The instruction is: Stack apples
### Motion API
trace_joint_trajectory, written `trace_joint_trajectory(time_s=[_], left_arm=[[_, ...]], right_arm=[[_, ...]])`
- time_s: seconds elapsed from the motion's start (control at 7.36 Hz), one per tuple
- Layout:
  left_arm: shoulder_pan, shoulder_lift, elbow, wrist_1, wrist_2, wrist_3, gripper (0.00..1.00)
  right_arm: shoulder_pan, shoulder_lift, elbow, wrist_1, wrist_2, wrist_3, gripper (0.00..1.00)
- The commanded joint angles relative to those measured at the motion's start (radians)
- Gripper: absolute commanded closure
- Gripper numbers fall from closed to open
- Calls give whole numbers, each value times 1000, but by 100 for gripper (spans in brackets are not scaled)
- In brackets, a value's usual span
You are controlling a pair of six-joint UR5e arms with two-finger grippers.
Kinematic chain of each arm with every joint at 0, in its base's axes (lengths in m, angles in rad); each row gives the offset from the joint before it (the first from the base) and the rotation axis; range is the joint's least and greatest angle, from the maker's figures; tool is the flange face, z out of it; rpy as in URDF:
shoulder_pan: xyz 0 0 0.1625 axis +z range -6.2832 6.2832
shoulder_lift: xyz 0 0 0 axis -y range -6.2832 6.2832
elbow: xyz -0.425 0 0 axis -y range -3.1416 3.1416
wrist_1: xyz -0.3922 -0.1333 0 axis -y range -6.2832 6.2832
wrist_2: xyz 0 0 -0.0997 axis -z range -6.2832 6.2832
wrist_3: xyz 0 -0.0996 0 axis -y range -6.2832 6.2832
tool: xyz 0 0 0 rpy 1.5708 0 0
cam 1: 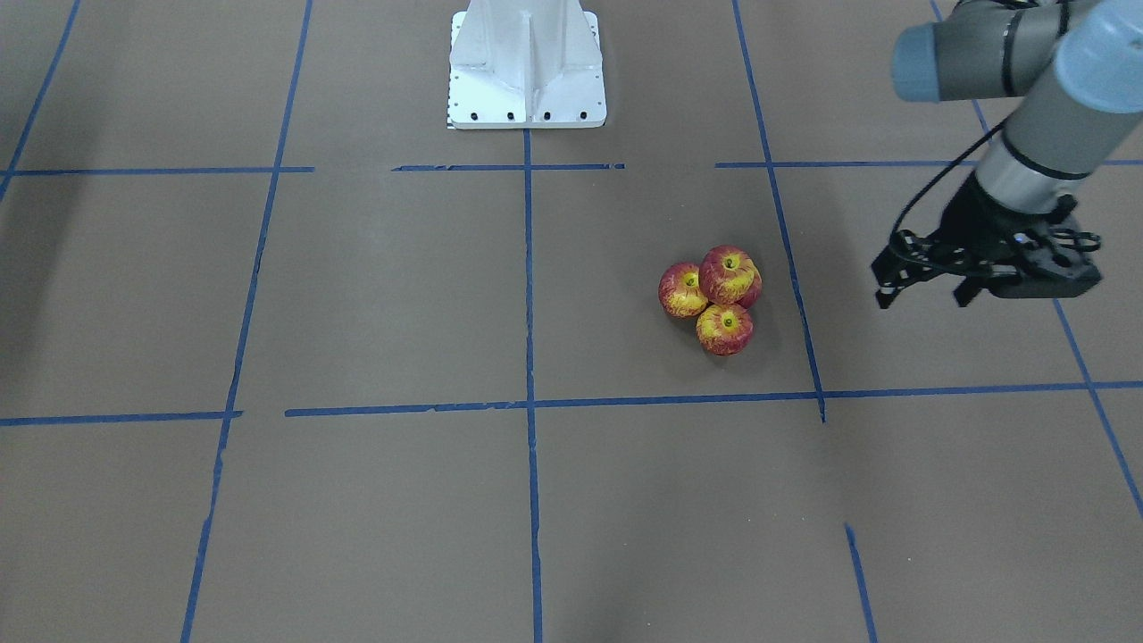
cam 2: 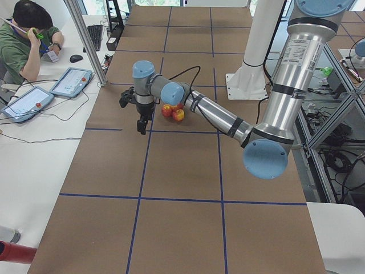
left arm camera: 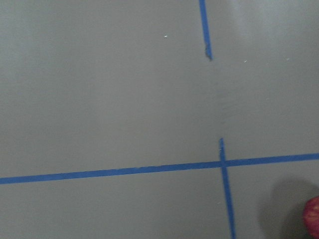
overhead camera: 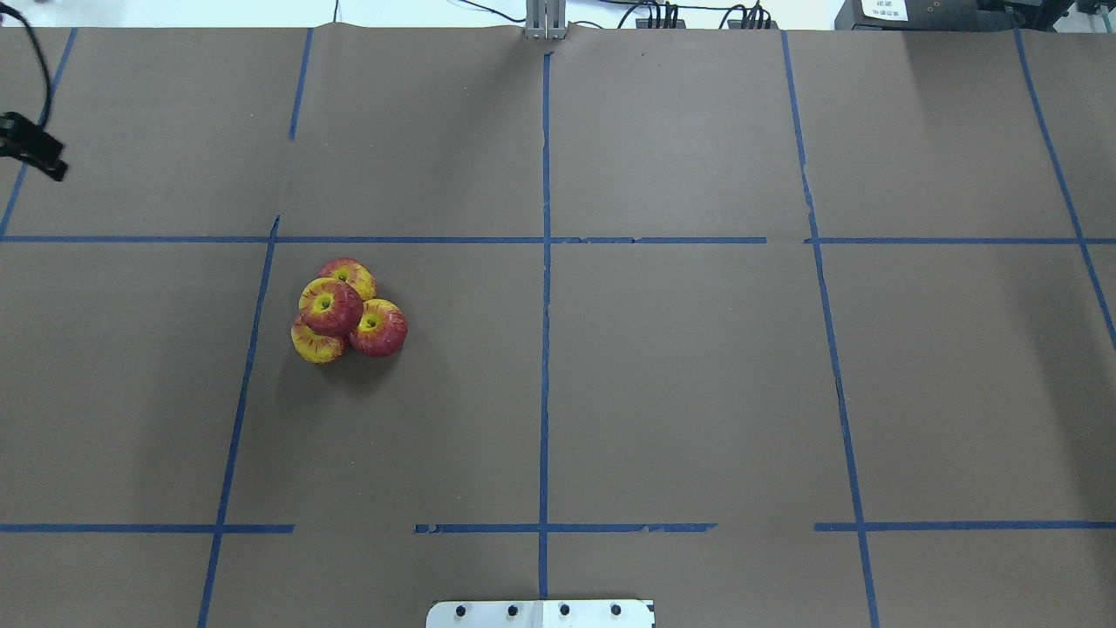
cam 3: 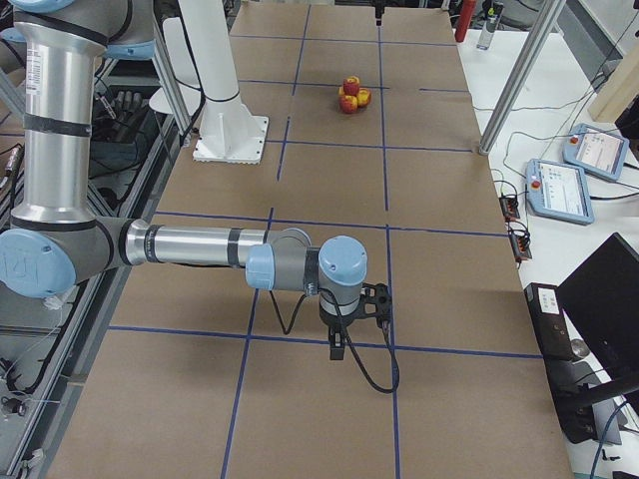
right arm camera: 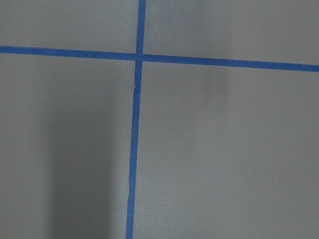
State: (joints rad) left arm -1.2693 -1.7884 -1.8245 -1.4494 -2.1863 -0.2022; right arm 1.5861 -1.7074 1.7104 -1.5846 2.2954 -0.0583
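Note:
Four red and yellow apples (cam 1: 724,329) sit in a tight pile on the brown table. Three rest on the table and one apple (overhead camera: 331,305) sits on top of them, stem dimple up. The pile also shows in the exterior left view (cam 2: 173,111) and small in the exterior right view (cam 3: 350,94). My left gripper (cam 1: 924,299) hovers open and empty, apart from the pile on the side away from the table's middle. A red sliver of apple (left arm camera: 314,216) shows at the left wrist view's edge. My right gripper (cam 3: 349,324) is far from the apples; it is open.
The white robot base (cam 1: 527,71) stands at the table's robot-side edge. Blue tape lines (overhead camera: 545,262) divide the brown table into squares. An operator (cam 2: 25,40) sits at a side table with teach pendants (cam 2: 71,83).

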Motion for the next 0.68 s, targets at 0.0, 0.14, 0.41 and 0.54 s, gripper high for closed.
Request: trace_joint_trajectory(time_s=[0.0,0.14,0.41,0.54], left_arm=[[-195,111,74,90,-16,446,0],[-291,154,117,90,-21,513,0],[-389,248,174,78,-23,515,0],[-407,285,171,69,-83,517,0]], right_arm=[[0,0,0,0,-1,0,0],[0,0,0,0,-1,0,0],[0,0,0,0,-1,0,0],[0,0,0,0,-1,0,0]])
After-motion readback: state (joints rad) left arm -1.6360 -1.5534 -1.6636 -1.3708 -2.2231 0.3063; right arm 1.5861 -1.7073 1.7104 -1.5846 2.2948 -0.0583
